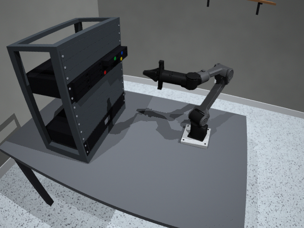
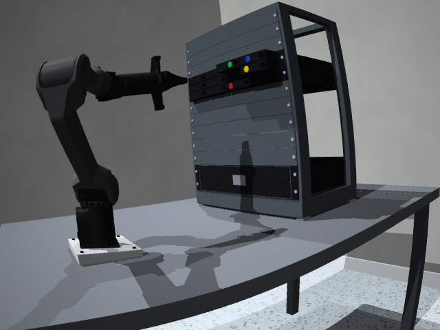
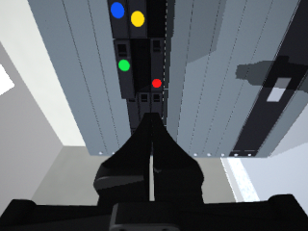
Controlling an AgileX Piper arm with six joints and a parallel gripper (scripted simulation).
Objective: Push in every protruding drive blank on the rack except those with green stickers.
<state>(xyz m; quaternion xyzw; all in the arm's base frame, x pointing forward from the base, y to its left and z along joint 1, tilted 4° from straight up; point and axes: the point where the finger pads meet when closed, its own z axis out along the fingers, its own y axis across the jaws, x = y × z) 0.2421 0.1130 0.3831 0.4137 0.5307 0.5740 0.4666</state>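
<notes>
Black end effector clenched on nothing, hanging in the air in front of the rack

The black end effector (image 1: 145, 72) has its two fingers pressed together into a point with nothing between them, and it aims at the front of the tall dark grey open-frame rack (image 1: 32, 45), well apart from it. The rack stands upright on the dark grey surface (image 1: 156, 176), and a band of black drive blanks crosses its upper front. In that band the blank with the green round sticker (image 2: 229, 64), the one with the blue sticker (image 2: 247, 58) and the one with the yellow sticker (image 2: 245, 68) stand proud of the panels in the top view; the blank with the red sticker (image 2: 231, 85) sits lower. The arm's white square base plate (image 1: 206, 144) is on the same surface, apart from the rack
</notes>
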